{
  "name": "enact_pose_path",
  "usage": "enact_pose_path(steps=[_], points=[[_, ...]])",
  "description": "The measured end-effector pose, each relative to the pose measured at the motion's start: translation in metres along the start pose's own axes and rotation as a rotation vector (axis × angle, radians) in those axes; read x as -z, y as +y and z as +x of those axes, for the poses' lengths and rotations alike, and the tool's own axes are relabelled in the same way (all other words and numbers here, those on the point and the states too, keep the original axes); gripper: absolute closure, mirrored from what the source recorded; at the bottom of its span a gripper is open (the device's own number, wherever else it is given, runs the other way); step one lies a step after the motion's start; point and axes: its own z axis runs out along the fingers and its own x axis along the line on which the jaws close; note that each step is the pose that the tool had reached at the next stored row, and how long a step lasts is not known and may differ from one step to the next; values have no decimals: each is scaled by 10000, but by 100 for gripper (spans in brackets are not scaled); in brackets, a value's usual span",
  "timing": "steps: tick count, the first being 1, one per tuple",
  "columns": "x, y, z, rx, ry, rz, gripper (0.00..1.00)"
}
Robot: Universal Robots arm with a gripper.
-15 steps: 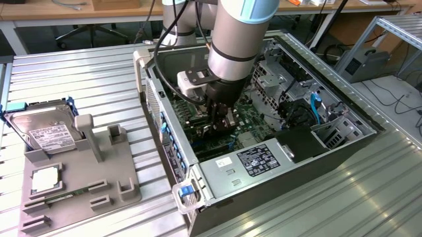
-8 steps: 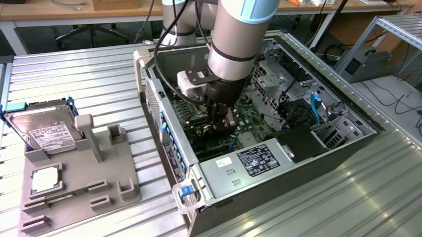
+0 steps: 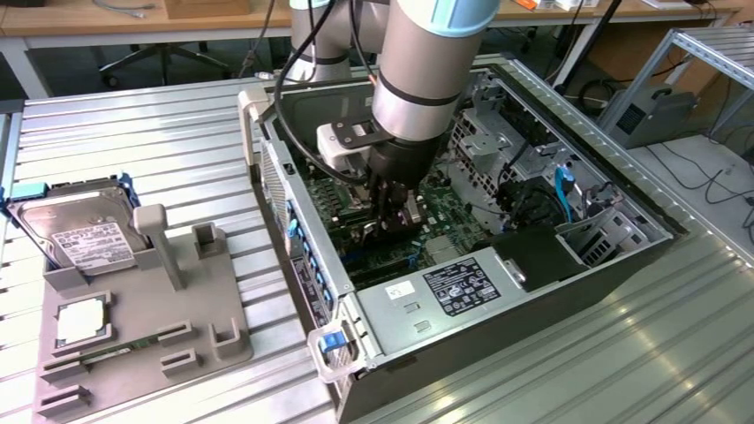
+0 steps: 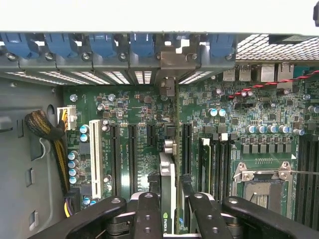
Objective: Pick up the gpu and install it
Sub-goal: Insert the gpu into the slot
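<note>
From my end, the fingers [image 4: 148,211] are clamped on the gpu [image 4: 168,174], one on each side of the card. In the wrist view I see it edge-on, with its green logo sitting right between them. The card stands upright over the motherboard [image 4: 124,114], lined up among the long black slots. Its silver bracket end reaches the row of blue latches [image 4: 102,47] at the case's back wall. Honestly can't tell if the bottom edge is seated in a slot or just above it, since looking down the edge doesn't give that away.

In the exterior view the arm [image 3: 418,88] reaches down into the open PC case [image 3: 566,274], which lies on its side on a ribbed metal desk [image 3: 141,124]. The gripping end is about mid-case, near the power supply [image 3: 454,287] with its black label.

Just beside the case, on the exterior view's left, there's a grey tray [image 3: 200,327] with a hard drive [image 3: 83,234] leaning in its cradle.

Behind the desk there's an office chair [image 3: 159,53]. An aluminium frame [image 3: 707,62] stands at the exterior view's right, with cables on the floor [image 3: 707,177] below it.
</note>
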Motion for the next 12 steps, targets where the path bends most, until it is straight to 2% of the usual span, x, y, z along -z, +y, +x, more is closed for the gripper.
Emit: enact_pose_path(steps=[12], points=[[-14,4,0,0,0,1,73]])
